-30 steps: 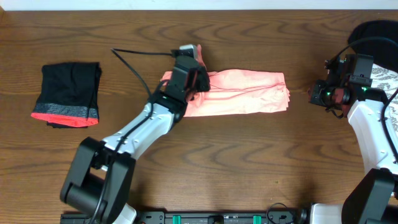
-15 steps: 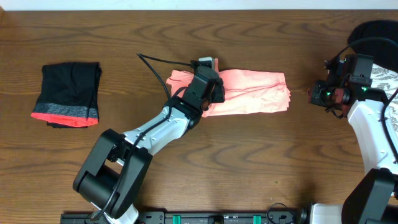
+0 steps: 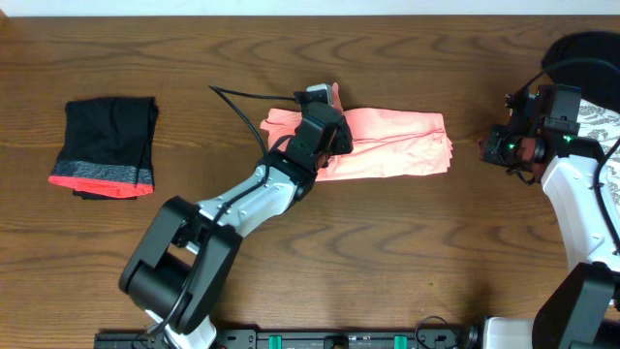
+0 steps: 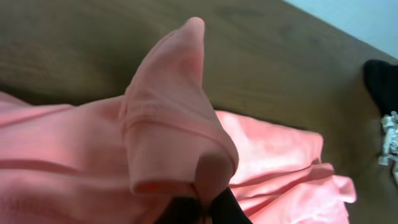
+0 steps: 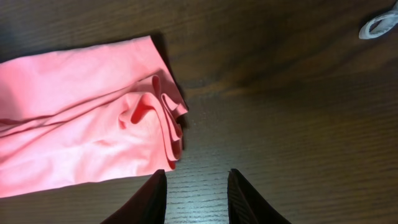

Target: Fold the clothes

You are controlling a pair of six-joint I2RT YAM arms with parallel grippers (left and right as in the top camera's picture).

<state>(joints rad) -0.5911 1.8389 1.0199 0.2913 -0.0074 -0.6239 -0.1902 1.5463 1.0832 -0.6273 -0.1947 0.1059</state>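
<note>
Salmon-pink garment (image 3: 392, 145) lies on the table (image 3: 407, 252), centred nearer its far edge, one flap pinched up by the left gripper (image 4: 205, 208), clamped on a thin fold. Limp, light and probably slippery, it looks best held at hems or corners. Right gripper (image 5: 196, 190) hovers agape near the right edge.

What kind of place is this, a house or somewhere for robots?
Probably a robot test bench, not a home: two robot arms work at a wooden table, the left gripper pinching a salmon-pink garment, with a folded black garment laid aside.
</note>
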